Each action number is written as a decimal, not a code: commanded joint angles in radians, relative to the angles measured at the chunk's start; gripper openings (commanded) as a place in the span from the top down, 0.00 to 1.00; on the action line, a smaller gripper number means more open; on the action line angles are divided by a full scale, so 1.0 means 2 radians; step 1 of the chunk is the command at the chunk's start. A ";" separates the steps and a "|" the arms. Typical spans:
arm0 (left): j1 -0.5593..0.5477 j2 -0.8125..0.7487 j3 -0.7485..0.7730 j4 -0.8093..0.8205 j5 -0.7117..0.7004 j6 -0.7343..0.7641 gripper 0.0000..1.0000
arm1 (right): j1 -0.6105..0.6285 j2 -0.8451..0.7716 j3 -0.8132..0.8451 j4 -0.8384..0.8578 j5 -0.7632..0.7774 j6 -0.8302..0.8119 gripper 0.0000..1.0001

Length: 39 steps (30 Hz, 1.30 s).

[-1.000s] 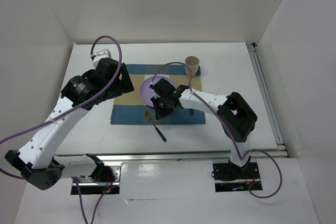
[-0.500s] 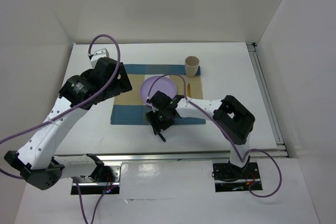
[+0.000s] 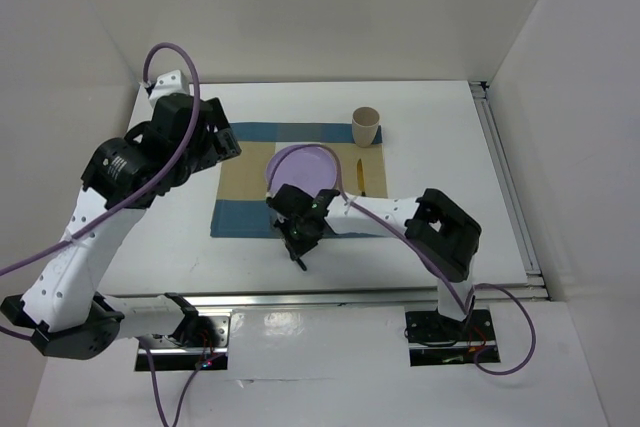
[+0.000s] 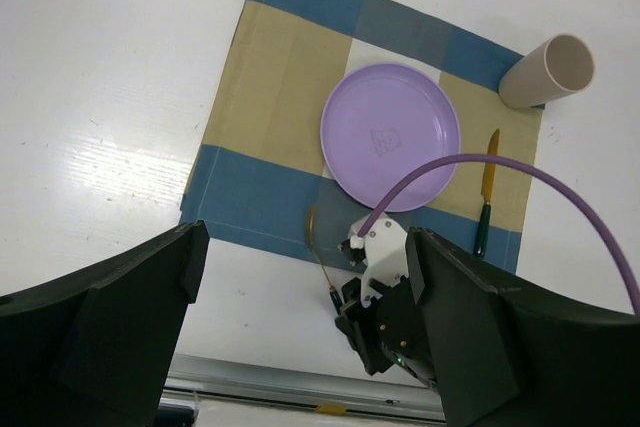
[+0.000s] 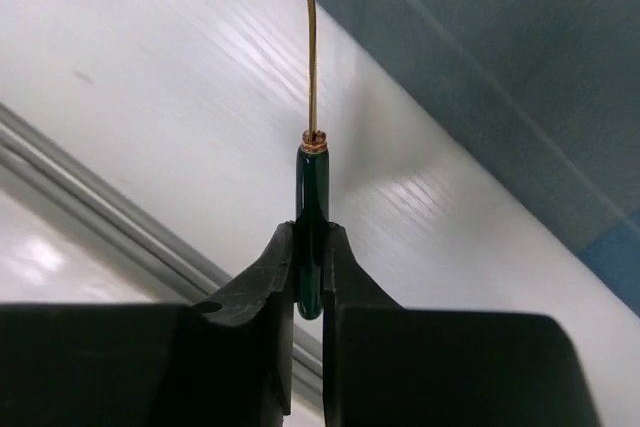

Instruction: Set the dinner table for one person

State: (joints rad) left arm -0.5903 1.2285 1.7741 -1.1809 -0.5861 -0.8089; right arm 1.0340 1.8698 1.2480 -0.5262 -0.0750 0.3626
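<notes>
On the white dinner table (image 3: 440, 112) lies a blue-and-tan placemat (image 3: 240, 209) with a purple plate (image 3: 305, 165), a tan cup (image 3: 366, 127) and a gold knife with a green handle (image 3: 361, 177). My right gripper (image 3: 298, 243) is low at the mat's near edge, shut on the dark green handle of a gold spoon (image 5: 311, 177). The spoon's bowl rests on the mat (image 4: 311, 219). In the right wrist view the gripper (image 5: 310, 267) pinches the handle's end. My left gripper (image 4: 305, 247) is wide open and empty, high above the table, and also shows in the top view (image 3: 215, 137).
The table's silver rail (image 3: 350, 297) runs just near of the right gripper and shows in the right wrist view (image 5: 100, 197). White walls enclose the table on three sides. A second rail (image 3: 505, 177) lines the right edge.
My right gripper moved from the plate to the spoon's handle and shut on it. My left arm swung back and to the left.
</notes>
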 commanded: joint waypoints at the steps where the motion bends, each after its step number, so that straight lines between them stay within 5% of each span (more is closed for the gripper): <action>1: 0.002 0.001 0.024 -0.002 -0.003 0.016 0.00 | 0.003 -0.026 0.084 0.000 0.033 0.034 1.00; 10: 0.002 -0.010 0.013 0.008 0.013 0.016 0.00 | -0.050 0.124 0.301 0.044 0.031 0.187 1.00; 18: 0.002 -0.031 -0.001 0.002 0.013 0.002 0.00 | -0.074 0.257 0.447 0.059 0.063 0.231 1.00; 27: 0.002 -0.035 -0.011 0.007 0.002 0.006 0.00 | -0.088 0.292 0.447 0.064 0.058 0.251 1.00; 30: 0.002 -0.035 -0.011 0.007 0.002 0.011 0.00 | -0.088 0.292 0.436 0.064 0.045 0.251 0.92; 39: 0.002 -0.035 -0.011 0.007 0.002 0.011 0.00 | -0.078 0.254 0.383 0.079 0.046 0.247 0.96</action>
State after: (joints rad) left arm -0.5903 1.1728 1.7519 -1.1828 -0.5591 -0.8104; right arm 0.8700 2.4565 2.0396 -0.4057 0.0113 0.8482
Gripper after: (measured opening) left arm 1.000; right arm 0.220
